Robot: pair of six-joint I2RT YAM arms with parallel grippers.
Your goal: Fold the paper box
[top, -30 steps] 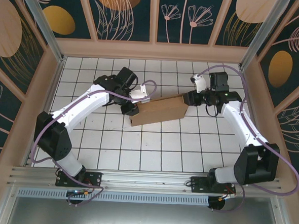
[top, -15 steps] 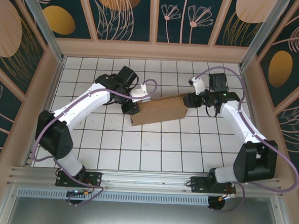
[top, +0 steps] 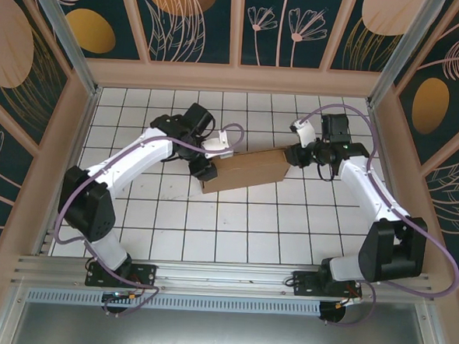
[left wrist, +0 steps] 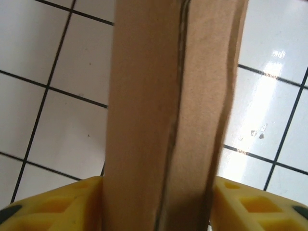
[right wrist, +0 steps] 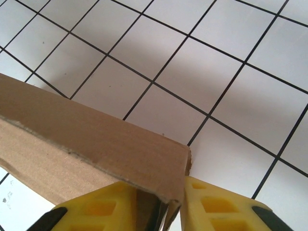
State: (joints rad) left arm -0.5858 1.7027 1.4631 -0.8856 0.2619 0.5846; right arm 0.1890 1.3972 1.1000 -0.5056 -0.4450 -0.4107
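Note:
The paper box (top: 245, 169) is a closed brown cardboard slab lying slantwise on the tiled floor between my two arms. My left gripper (top: 206, 170) is at its left end. In the left wrist view the box end (left wrist: 159, 96) stands between the yellow fingers (left wrist: 72, 202) of that gripper (left wrist: 158, 204), with the left finger against it and a thin dark gap at the right one. My right gripper (top: 293, 155) is at the right end. There its fingers (right wrist: 221, 204) are part open around the box's corner wall (right wrist: 96, 139).
White tiles with black grid lines (top: 233, 235) cover the floor. Wooden walls (top: 235, 77) close the back and both sides. Both arms' purple cables (top: 232, 129) loop above the box.
The left jaws have widened around the box end. The right jaws have closed further around the box's right corner. The box has barely moved.

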